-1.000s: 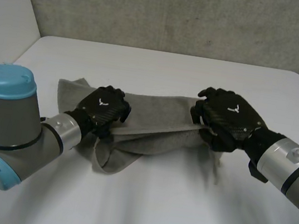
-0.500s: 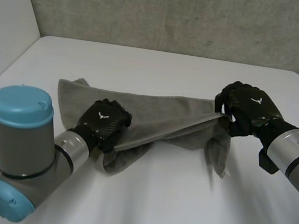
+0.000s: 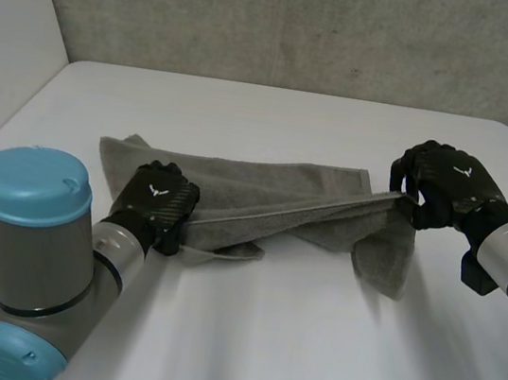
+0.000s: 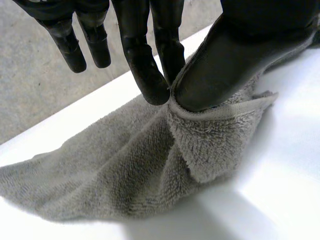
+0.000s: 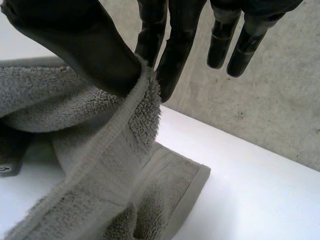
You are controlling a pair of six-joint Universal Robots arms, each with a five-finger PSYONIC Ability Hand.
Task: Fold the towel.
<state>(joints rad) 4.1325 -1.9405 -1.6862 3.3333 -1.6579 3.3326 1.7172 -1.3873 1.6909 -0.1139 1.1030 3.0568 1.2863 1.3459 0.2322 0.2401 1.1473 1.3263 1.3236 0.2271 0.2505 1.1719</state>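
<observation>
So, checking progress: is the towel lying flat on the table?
No, the right hand holds the towel up by one end.

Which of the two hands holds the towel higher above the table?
The right hand: it pinches the towel by an edge, up in the air, with cloth hanging below. The left hand pinches its end low, near the table.

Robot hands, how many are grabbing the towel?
2. The left hand pinches the towel at its left end; the right hand pinches its right end, held up.
</observation>
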